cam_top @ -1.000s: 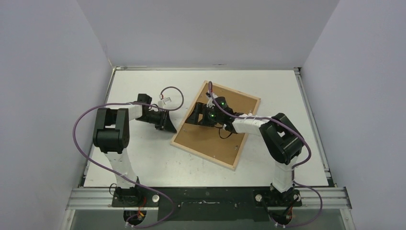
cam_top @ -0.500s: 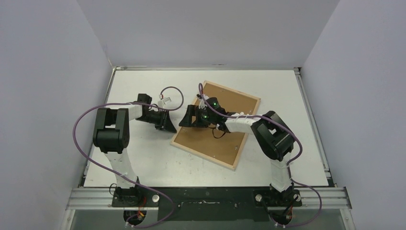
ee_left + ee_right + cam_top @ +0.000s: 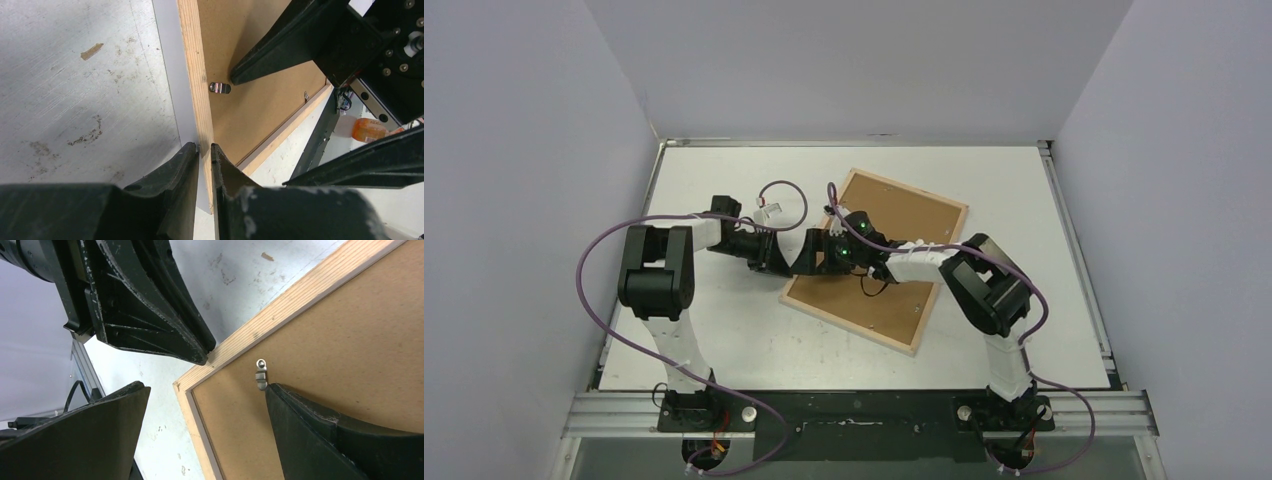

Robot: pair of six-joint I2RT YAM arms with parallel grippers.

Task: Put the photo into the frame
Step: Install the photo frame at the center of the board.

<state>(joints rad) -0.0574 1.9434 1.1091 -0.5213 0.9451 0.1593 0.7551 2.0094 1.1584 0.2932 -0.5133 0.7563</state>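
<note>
White scratched tabletop (image 3: pixel 724 330) is seen under the pale-wood rectangular frame (image 3: pixel 849 323), laid face down with brown fibreboard backing panel (image 3: pixel 904 215) seated, its bar pinched by the left gripper (image 3: pixel 205 150), the right gripper (image 3: pixel 206 388) spread over a metal clip (image 3: pixel 260 374); the photo is unseen, so insertion is judged unconfirmed.

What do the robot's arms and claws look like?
Both arms, left arm and right arm, have chunky black joints with white sections between. A thin purple cable loops along each. The left claw and right claw have black, pointed, wedge-shaped fingers. Small green lights glow near the right one.
</note>
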